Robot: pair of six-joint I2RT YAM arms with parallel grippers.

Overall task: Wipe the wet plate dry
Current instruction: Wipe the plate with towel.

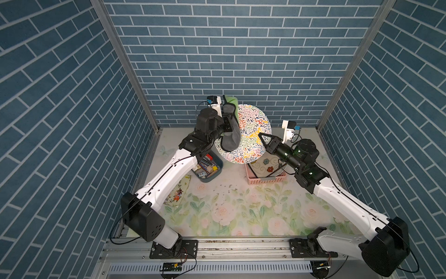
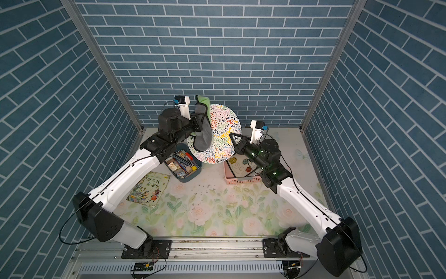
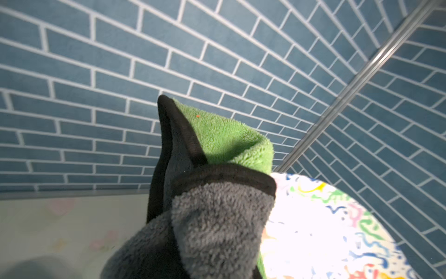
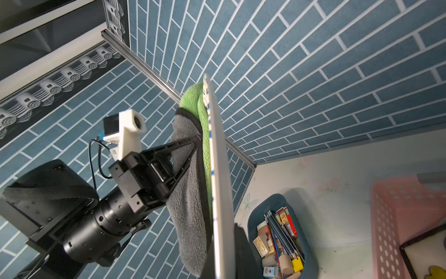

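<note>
In both top views my left arm reaches forward and up, left tool [image 1: 228,122] clamped on the cloth [image 1: 231,141]; my right tool [image 1: 261,135] pinches the plate [image 1: 252,142] upright above the tabletop [image 1: 241,207]. Left wrist view — cloth overlaps the plate's rim. Right wrist view — cloth pressed against the plate's face.

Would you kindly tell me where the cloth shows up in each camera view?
In a top view: cloth near centre, held against the plate.
In a top view: cloth near centre again.
Left wrist: cloth fills the foreground, against the plate.
Right wrist: cloth pressed against the edge-on plate.
Shared landmark: the plate.
</note>
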